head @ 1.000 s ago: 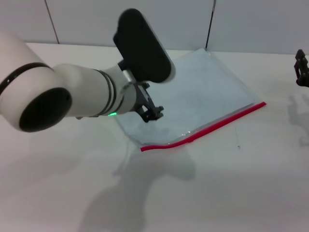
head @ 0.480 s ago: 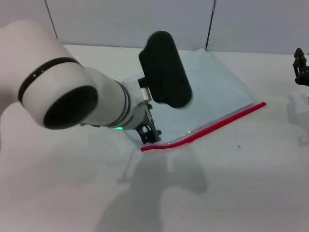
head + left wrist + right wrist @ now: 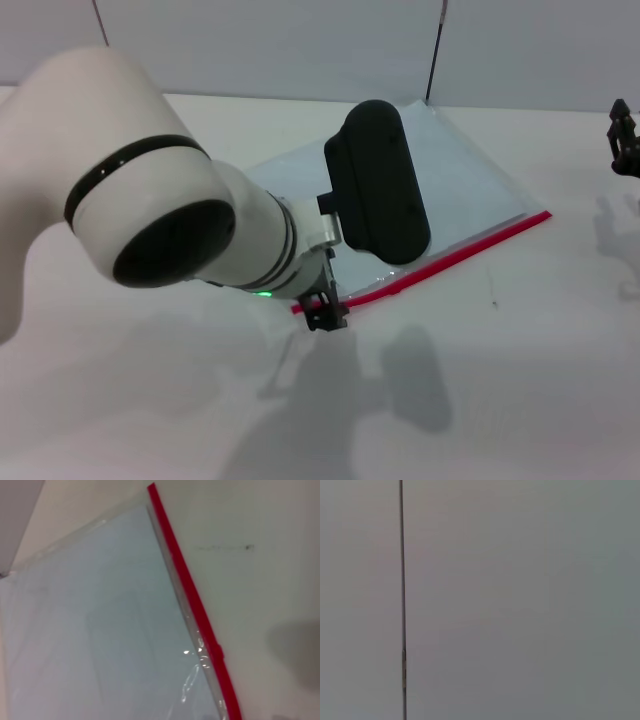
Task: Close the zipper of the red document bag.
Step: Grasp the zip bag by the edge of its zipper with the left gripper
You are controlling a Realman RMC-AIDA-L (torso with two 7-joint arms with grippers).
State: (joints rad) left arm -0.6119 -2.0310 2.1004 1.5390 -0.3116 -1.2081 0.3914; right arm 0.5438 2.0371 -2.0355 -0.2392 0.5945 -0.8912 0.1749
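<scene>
The red document bag [image 3: 460, 190] is a flat pale-blue translucent pouch lying on the white table, seen close up in the left wrist view [image 3: 100, 620]. Its zipper [image 3: 450, 258] is a bright red strip along the near edge, running from near left to far right, and it also crosses the left wrist view [image 3: 192, 600]. A small bump [image 3: 216, 652] sits on the strip there. My left gripper [image 3: 325, 312] is low over the table at the near left end of the zipper. My right gripper [image 3: 625, 140] hangs parked at the far right, away from the bag.
My bulky left arm [image 3: 190, 230] covers the bag's left part in the head view. A grey panelled wall [image 3: 300, 45] stands behind the table [image 3: 520, 380]; the right wrist view shows only that wall [image 3: 520, 600] and a seam.
My left arm has swung nearer to me and slightly to the right. Its gripper went from above the bag's left part down to the near left end of the zipper. The right arm stayed put.
</scene>
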